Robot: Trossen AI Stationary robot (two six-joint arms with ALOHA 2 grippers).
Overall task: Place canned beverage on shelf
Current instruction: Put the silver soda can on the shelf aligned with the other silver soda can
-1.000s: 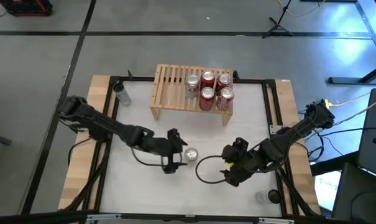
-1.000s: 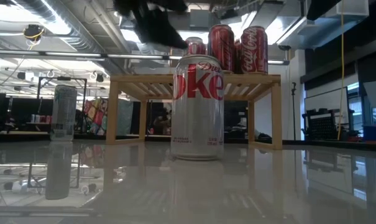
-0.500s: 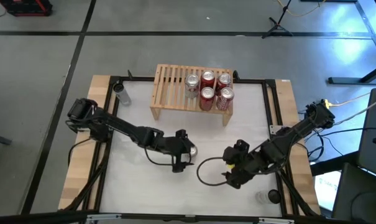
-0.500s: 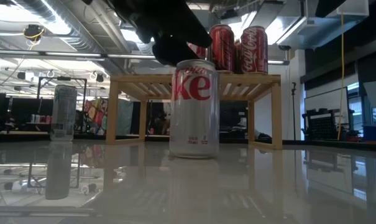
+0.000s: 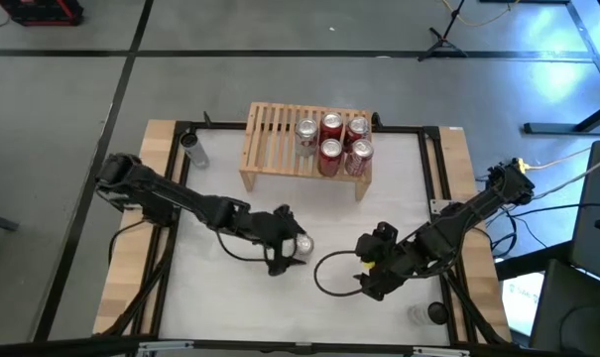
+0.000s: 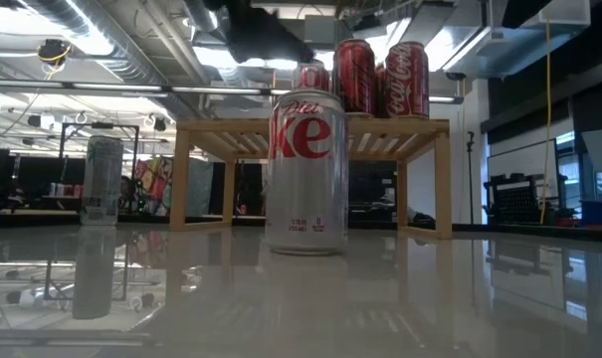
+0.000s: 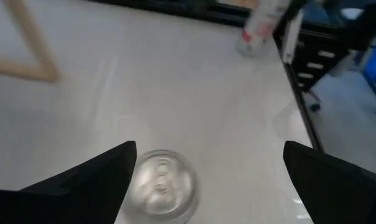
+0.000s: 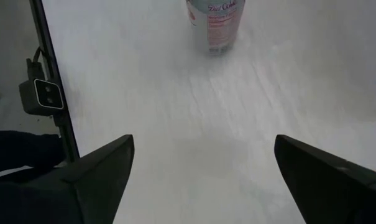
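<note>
L tool [image 5: 283,248]: open, above upright silver Diet Coke can [image 6: 305,171] | R tool [image 5: 371,270]: open, idle above white bench [image 5: 240,307]

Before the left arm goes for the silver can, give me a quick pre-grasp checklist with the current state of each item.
1. Silver can upright on the table: ok.
2. Left gripper open wide enough for the can: ok, fingers spread.
3. Left gripper centred over the can: not ok; in the left wrist view the can top sits beside one finger, not in the middle of the gap.
4. Right gripper out of the way: ok, open and off to the side, can standing clear ahead of it.
5. Free room on the shelf: ok; five cans crowd one end, the other end's slats are bare.
6. Can gripped yet: not ok, nothing held.
</note>
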